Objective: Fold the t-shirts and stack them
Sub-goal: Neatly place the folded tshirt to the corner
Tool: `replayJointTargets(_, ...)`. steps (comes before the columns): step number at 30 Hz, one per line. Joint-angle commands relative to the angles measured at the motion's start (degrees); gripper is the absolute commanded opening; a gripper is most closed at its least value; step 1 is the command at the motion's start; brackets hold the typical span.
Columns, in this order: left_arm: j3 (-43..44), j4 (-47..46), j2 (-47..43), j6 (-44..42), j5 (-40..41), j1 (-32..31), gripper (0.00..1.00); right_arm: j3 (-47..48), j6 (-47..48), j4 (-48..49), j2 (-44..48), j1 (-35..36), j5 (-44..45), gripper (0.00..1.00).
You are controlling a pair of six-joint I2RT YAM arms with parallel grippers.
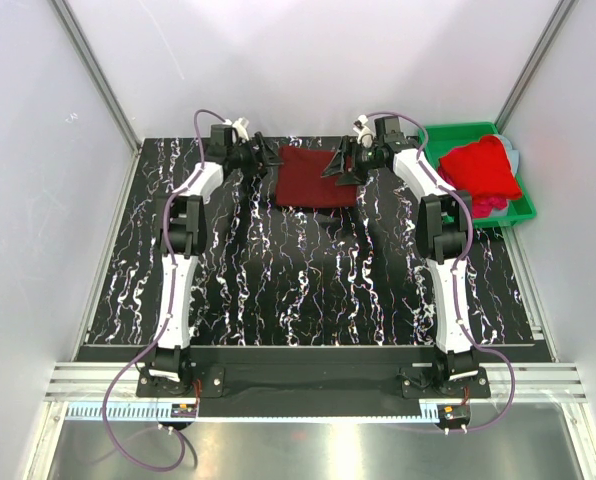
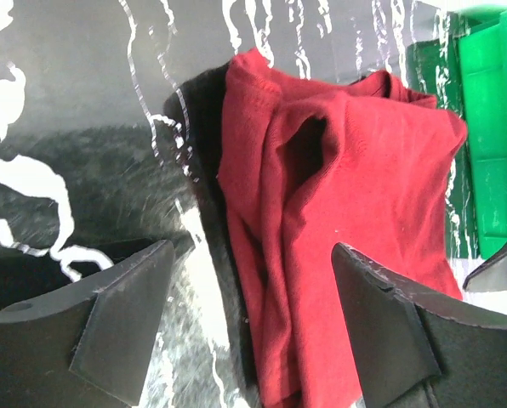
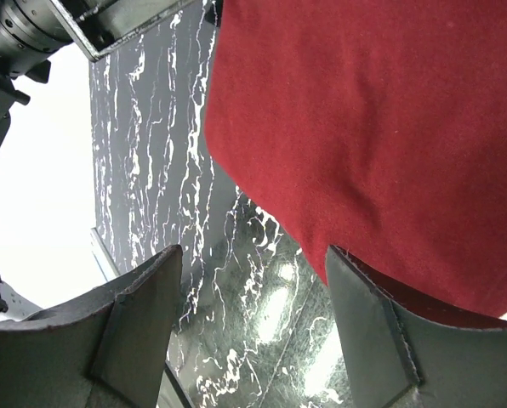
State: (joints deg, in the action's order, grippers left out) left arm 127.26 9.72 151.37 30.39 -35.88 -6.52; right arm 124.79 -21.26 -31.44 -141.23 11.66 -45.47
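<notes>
Left arm [image 1: 175, 285], right arm [image 1: 450, 290] stretched far forward, jaws spread wide

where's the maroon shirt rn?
Top view: the maroon shirt lies at the far middle of the table, between the open left gripper and right gripper, with the green bin off to its right.

Matt cloth shirt [image 1: 316, 177] on glossy table [image 1: 278, 280]
Shirt is soft, creased maroon cloth; table black, white-veined, shiny; bin [image 1: 461, 129] smooth green plastic.

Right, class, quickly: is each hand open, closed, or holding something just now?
Left hand: open, holding nothing, over the maroon t-shirt edge.
Right hand: open, holding nothing, at the same shirt.
</notes>
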Motion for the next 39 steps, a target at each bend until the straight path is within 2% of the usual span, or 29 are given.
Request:
replayJointTargets(1, 3.0, -1.5, 2.0, 1.8, -0.6, -1.2, 0.81, 0.0, 1.7, -1.3, 3.6, -0.2, 1.4, 0.75)
replayJointTargets(11, 2.8, -3.4, 2.9, 3.7, -3.1, -4.1, 0.77, -0.2, 1.7, -1.2, 3.6, -0.5, 1.7, 0.76)
replayJointTargets(14, 2.9, -3.6, 3.0, 4.0, -3.1, -4.8, 0.73, -0.2, 1.7, -1.0, 3.5, -0.5, 1.7, 0.76)
replayJointTargets(18, 2.1, -3.9, 2.4, 3.8, -2.4, -4.9, 0.56, -0.1, 1.7, -0.8, 3.3, -0.5, 1.7, 0.76)
replayJointTargets(21, 1.1, -4.2, 1.5, 3.2, -2.0, -4.6, 0.48, 0.1, 1.7, -0.6, 3.2, -0.5, 1.8, 0.76)
replayJointTargets(23, 0.3, -4.1, 0.9, 2.2, -1.6, -4.5, 0.34, 0.3, 1.7, -0.6, 3.1, -0.5, 1.9, 0.76)
replayJointTargets(25, -0.8, -3.8, -0.2, 1.3, -0.8, -3.8, 0.25, 0.6, 1.8, -0.5, 3.2, -0.6, 2.0, 0.75)
replayJointTargets(26, -1.1, -3.4, -0.6, 1.1, -0.6, -3.8, 0.12, 0.8, 1.8, -0.6, 3.2, -0.8, 2.1, 0.76)
replayJointTargets(28, -2.6, -2.5, -2.7, -0.1, -0.2, -2.8, 0.01, 1.4, 2.3, -0.7, 3.6, -1.1, 3.3, 0.75)
replayJointTargets(33, -5.0, 2.6, -8.1, -4.1, 0.3, 0.5, 0.0, 2.9, 3.1, -1.6, 4.1, -3.6, 4.4, 0.75)
replayJointTargets(39, -3.4, 14.3, -13.0, -14.3, 0.5, 5.4, 0.0, 2.2, 3.7, -2.0, 5.7, -7.2, 4.4, 0.75)
